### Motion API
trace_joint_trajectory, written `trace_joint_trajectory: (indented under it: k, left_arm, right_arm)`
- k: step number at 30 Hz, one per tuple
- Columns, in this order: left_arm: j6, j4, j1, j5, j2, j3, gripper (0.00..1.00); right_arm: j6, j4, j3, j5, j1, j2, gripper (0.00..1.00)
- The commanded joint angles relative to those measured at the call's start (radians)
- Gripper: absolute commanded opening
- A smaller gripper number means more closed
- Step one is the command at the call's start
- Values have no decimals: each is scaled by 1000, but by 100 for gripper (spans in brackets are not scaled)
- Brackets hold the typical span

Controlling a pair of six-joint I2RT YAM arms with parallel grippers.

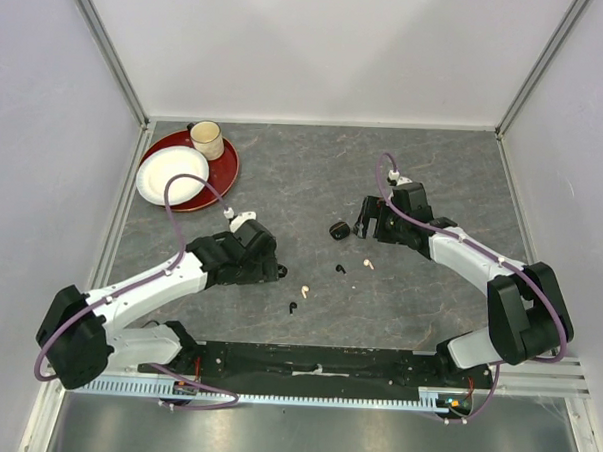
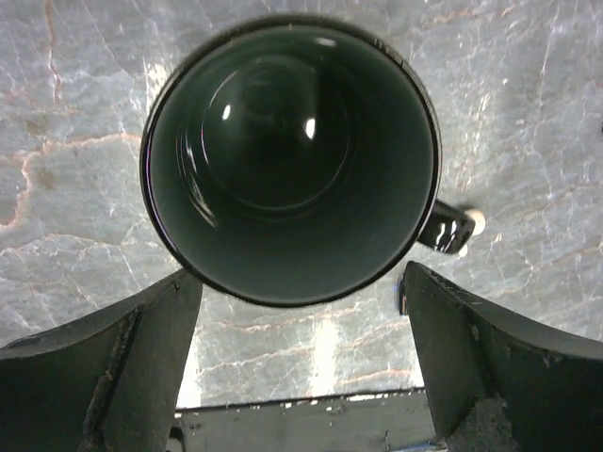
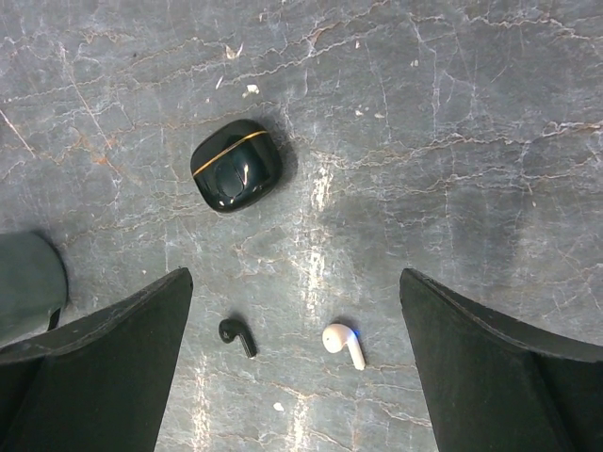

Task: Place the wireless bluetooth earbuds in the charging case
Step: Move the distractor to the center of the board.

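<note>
Top external view shows the four wireless bluetooth earbuds lying loose on the grey marbled bench (image 1: pixel 454 173), all outside the charging case (image 1: pixel 338 230), which sits just beside the fingertips of the right end effector (image 1: pixel 366 225). A black earbud (image 1: pixel 341 268) and a white earbud (image 1: pixel 368 262) lie near that end effector, on the side toward its base. A second white earbud (image 1: pixel 304 290) and a second black earbud (image 1: pixel 293 308) lie near the left end effector (image 1: pixel 270 268), also toward the bases.

From the right wrist, the right end effector hangs over the bench with its fingers (image 3: pixel 94 367) spread wide, gripping nothing. The glossy black charging case, crossed by a gold line, lies ahead of the fingertips. The black earbud and white earbud rest side by side, apart, under the gap.

From the left wrist, the left end effector's fingers (image 2: pixel 94 377) are likewise spread, flanking the near rim of a dark green mug (image 2: pixel 290 160) seen from above; contact cannot be told. One white earbud peeks out just past the mug's handle.

Well beyond the left end effector, a red plate (image 1: pixel 227 168) carries a white plate (image 1: pixel 153 185) and a cream cup (image 1: pixel 206 139).
</note>
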State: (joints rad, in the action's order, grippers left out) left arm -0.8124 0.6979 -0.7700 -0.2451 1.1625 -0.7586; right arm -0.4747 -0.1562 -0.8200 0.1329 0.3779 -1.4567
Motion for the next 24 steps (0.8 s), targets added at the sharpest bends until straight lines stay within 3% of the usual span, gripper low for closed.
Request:
trace_joint_trajectory:
  k: [1,13,20,24]
  left_arm:
    - [30,-110,-2,-91,34,7,94]
    - [50,-313,-2,-171,259,-77,94]
    - [120,-357,26,-160,468,-298,94]
    - [105,-331,96,-129,571,-398,94]
  right_arm:
    - [16,-2,-38,-19,3,-4,98]
    - [31,-9,-33,-42,3,1,98]
    - [36,-13,-30,-50,3,1,98]
    - [38,-17,-27,-58,3,12,98]
